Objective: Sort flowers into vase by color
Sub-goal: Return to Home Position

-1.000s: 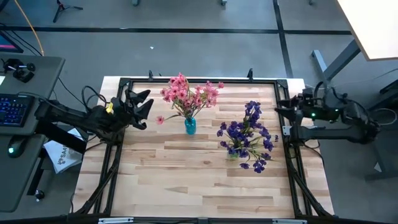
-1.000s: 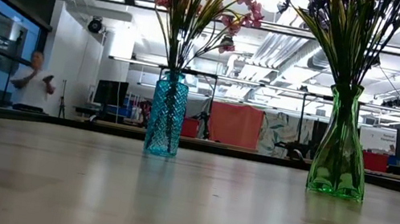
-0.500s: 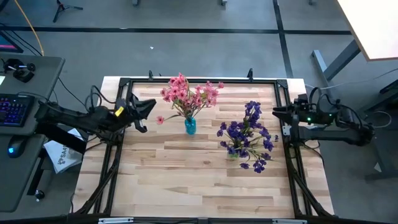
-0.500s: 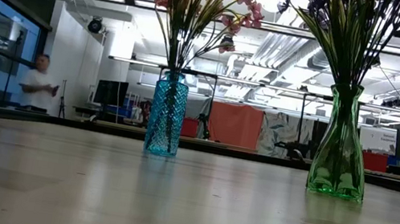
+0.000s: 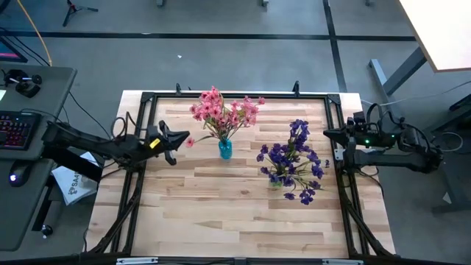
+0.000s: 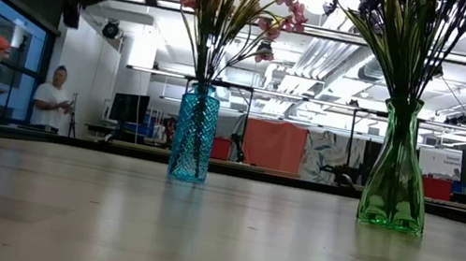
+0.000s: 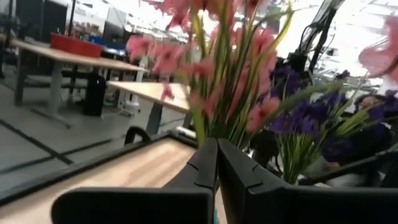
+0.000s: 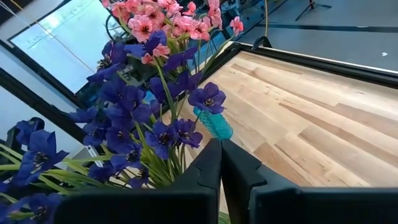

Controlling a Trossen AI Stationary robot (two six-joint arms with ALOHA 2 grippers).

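Note:
Pink flowers stand with their stems in a blue vase at the table's far middle. To its right, purple flowers stand in a green vase. My left gripper hangs shut above the table's left edge, pointing about level at the pink flowers, with nothing between its fingers. My right gripper is shut over the right edge and points toward the purple flowers. It holds nothing.
A black frame rail runs round the wooden table. A desk with a keyboard stands off the left side. Two people stand in the room beyond the far edge.
My left gripper has sunk toward the table, tipped toward level and shut on nothing. My right gripper has also shut on nothing and dropped a little at the right edge. The flowers and vases have kept still.

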